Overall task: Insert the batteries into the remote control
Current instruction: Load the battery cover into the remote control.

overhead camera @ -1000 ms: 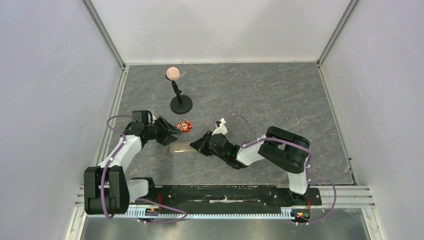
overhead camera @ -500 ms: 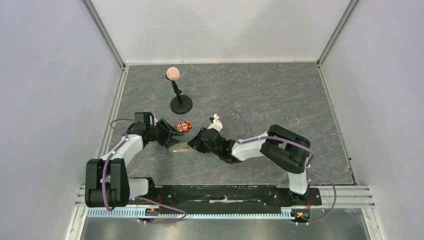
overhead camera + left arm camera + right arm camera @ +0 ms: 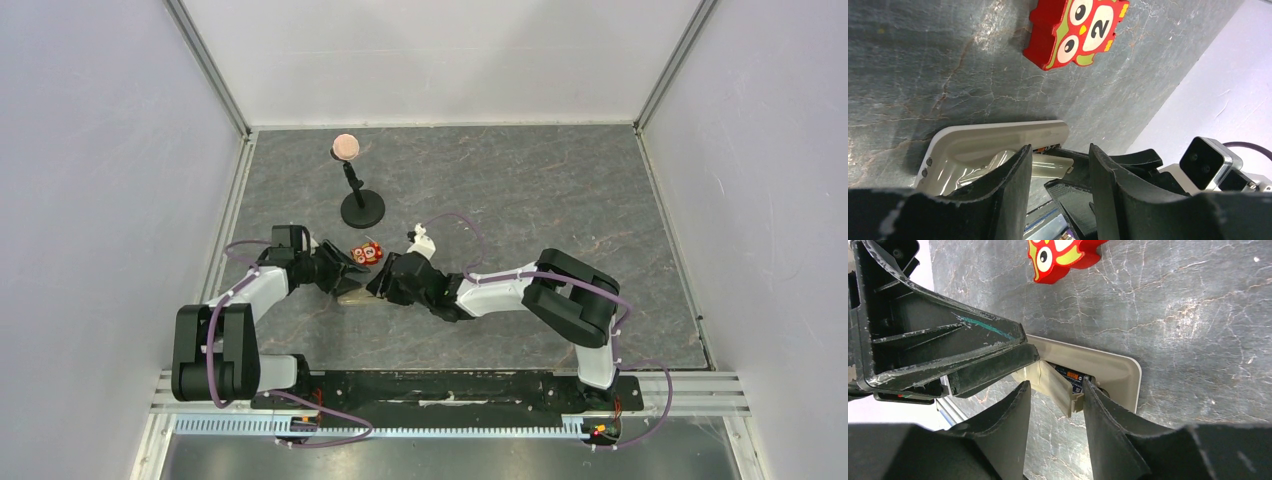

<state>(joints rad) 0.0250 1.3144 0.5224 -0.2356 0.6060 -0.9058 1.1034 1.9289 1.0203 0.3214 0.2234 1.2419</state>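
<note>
Remote control point(image 3: 1113, 372) laid back-up on the worktop point(image 3: 520, 200) between the two hands, battery bay point(image 3: 1073, 376) uncovered, beige cover point(image 3: 1050, 382) tilted up between the parted fingers of the right hand point(image 3: 1055, 390), left hand point(image 3: 1059, 155) held open, fingers spread over the remote's other end

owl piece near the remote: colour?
Red owl piece, green wings, white eyes; clearest in left wrist view.
</note>
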